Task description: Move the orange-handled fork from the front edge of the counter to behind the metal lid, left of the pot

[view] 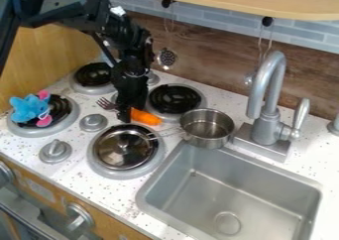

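End effector (pixel 124 116) by orange-handled fork (pixel 105 104), can't tell if grasping; steel saucepan (pixel 207 129) beside sink (pixel 228 192).

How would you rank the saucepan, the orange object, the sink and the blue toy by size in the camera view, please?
Largest to smallest:
1. Sink
2. Saucepan
3. Blue toy
4. Orange object

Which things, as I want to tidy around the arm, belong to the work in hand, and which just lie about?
In hand, judging by nearness:
Orange fork handle, beside the tool
Fork's tines, across the tool from it

Lying about:
Blue toy, on a burner
Saucepan, by the sink
Lid, on another
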{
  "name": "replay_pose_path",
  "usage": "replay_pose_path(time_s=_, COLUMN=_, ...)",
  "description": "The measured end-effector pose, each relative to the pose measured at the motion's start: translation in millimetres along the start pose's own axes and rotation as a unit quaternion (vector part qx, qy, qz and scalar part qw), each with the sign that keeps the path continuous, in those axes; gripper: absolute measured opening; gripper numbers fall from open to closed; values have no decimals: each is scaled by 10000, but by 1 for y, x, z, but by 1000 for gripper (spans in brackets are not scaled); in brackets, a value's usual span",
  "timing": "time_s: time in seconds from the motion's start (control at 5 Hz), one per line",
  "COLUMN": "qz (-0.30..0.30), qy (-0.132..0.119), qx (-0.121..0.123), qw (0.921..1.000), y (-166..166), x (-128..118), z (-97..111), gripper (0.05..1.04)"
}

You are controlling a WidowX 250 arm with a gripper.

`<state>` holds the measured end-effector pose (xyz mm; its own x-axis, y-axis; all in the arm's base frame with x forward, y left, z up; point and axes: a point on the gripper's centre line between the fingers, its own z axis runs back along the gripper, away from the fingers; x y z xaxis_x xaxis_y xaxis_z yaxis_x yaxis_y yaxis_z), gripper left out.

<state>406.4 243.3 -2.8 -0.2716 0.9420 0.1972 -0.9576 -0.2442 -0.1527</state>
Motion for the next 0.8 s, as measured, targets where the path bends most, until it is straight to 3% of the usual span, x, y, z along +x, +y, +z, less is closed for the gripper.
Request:
replay_pose_path(time_s=0.2, qz=-146, qy=15, qx=-66, qw=9999, y=3, x=-2, z=1, gripper=975)
replay_pose_path(time_s=0.4, qz=-245, qy=55, qx=-244, qw=9994, y=13, x=-3, z=26, gripper=985)
replay_pose_path(time_s=0.6, qz=-272, qy=-24, qx=-586, qw=9979, y=24, x=0, z=56, gripper=988)
replay_pose_path(time_s=0.8, qz=-274, qy=-262, qx=-662, qw=9971, y=39, x=6, z=73, gripper=989)
